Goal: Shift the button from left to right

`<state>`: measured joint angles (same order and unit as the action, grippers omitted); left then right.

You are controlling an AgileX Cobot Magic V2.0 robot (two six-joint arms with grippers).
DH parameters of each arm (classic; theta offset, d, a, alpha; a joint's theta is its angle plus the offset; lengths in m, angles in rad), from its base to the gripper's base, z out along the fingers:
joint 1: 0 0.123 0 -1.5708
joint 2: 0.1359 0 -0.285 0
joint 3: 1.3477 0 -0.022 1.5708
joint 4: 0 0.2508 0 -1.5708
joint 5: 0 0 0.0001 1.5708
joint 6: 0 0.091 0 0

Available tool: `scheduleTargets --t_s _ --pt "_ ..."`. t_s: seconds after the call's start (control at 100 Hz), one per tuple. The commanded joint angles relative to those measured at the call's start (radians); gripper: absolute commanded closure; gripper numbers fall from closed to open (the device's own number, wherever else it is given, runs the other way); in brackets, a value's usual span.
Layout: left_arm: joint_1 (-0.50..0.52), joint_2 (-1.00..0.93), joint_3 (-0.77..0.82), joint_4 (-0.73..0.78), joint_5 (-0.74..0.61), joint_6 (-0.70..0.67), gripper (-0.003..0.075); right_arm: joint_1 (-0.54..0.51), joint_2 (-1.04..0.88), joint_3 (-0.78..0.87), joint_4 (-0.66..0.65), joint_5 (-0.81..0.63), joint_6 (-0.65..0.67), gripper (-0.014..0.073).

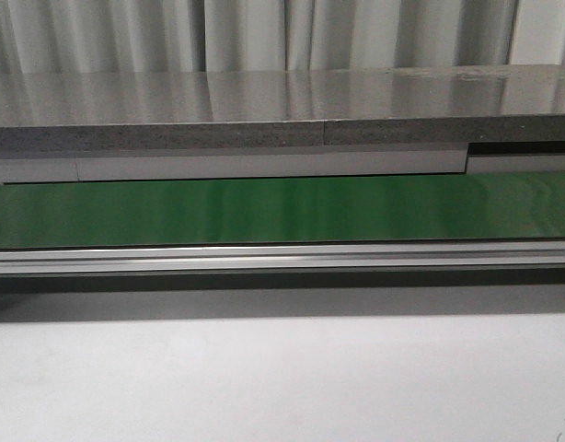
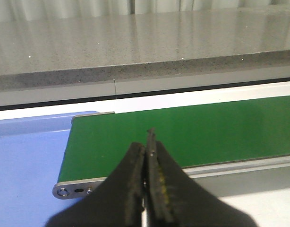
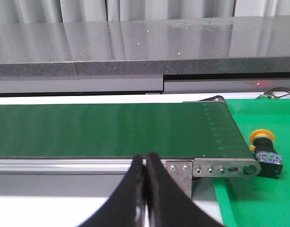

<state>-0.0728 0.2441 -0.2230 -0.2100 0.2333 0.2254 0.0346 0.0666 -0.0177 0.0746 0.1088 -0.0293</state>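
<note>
- Belt: green conveyor strip that I see running the full width of the front view; a silver rail runs along its near edge; a grey speckled counter stands behind it, with pale curtains beyond; I take the belt as my landmark for every entry below.
- Table: plain white surface on the near side of the belt; neither arm shows in the front view.
- Left gripper: black fingers pressed together with nothing between them, as I read it from the left wrist view; the tips hover over the near edge of the belt, close to its left end.
- Blue mat: flat sheet lying just beyond the belt's left end.
- Right gripper: black fingers pressed together and holding nothing; the tips sit at the belt's near rail, a little short of the belt's right end bracket.
- Button: round yellow-orange head on a dark boxy body; it lies tipped on its side just past the belt's right end, close beside the bracket; I cannot tell whether it touches the bracket; it is apart from both grippers.
- Green mat: sheet beyond the belt's right end; the button rests on it.
- Wires: thin leads at the far side of the green mat, near the counter; detail too small for me to read.
</note>
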Motion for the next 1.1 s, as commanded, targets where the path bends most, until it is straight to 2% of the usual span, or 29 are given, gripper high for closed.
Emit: scheduleTargets --t_s 0.0,0.23,1.09 --pt "-0.008 0.007 -0.029 -0.014 -0.077 0.002 0.0741 0.001 -0.031 0.015 -0.010 -0.118 0.006 0.0662" --pt "-0.008 0.007 -0.029 -0.014 -0.077 0.002 0.0741 0.001 -0.098 0.031 -0.010 -0.109 0.006 0.0662" --pt "-0.008 0.007 -0.029 -0.014 -0.077 0.002 0.0741 0.001 -0.098 0.031 -0.010 -0.109 0.006 0.0662"
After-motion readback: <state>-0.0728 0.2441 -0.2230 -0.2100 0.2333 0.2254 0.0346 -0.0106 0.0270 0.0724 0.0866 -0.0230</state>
